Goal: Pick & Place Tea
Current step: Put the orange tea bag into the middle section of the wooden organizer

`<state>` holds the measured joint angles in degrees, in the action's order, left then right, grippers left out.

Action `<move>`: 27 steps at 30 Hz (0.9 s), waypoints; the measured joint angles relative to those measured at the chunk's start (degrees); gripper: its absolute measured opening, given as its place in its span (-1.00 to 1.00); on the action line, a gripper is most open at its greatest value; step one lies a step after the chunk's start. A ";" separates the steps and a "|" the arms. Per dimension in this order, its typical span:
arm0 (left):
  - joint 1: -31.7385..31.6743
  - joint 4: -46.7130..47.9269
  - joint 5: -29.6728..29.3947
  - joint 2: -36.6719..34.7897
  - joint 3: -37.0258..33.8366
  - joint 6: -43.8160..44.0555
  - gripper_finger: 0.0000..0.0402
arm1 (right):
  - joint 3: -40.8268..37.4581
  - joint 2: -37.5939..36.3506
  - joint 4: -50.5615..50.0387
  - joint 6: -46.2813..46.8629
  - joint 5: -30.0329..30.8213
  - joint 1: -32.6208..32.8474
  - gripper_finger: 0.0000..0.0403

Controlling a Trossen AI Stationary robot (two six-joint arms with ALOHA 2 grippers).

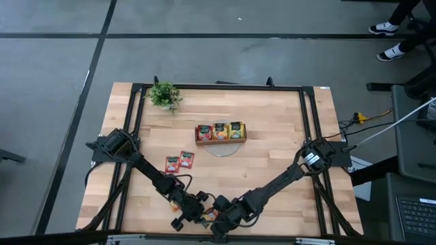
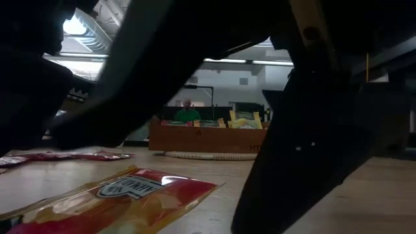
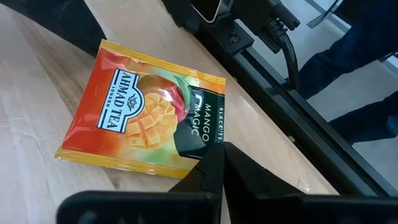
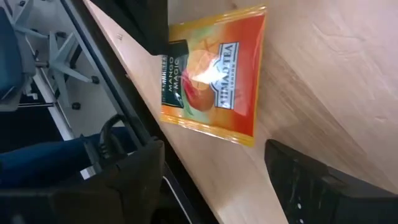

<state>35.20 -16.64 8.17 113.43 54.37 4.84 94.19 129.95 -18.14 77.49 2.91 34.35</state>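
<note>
Four loose tea sachets are in view: two red ones (image 1: 179, 162) side by side toward the left edge, an orange one partly hidden under the left arm and one orange mango sachet (image 3: 146, 112) in the left gripper at the near edge. One wooden tray (image 1: 220, 133) holds further sachets, too small to count. One potted plant (image 1: 164, 95) stands near the far left corner.

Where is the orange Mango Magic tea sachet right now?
The orange Mango Magic tea sachet is held by its edge in the shut left gripper, just above the wooden table at its near edge, in front of the open right gripper.
</note>
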 joint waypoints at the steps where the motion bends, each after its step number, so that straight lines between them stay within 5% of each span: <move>1: -0.02 0.00 0.04 0.00 0.00 0.00 -0.99 | -0.29 -0.01 0.39 -0.05 0.03 0.00 0.37; 11: 0.00 -0.13 -0.01 -0.02 0.00 -0.01 -0.99 | -0.84 -0.01 1.60 -3.12 1.07 -1.13 0.20; 27: 0.00 -0.22 0.14 -0.02 0.00 -0.02 -0.99 | -0.89 0.15 2.20 -6.46 0.00 -3.39 -0.86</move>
<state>35.20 -16.86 8.31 113.40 54.37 4.82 93.30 130.10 -15.94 71.02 2.91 30.96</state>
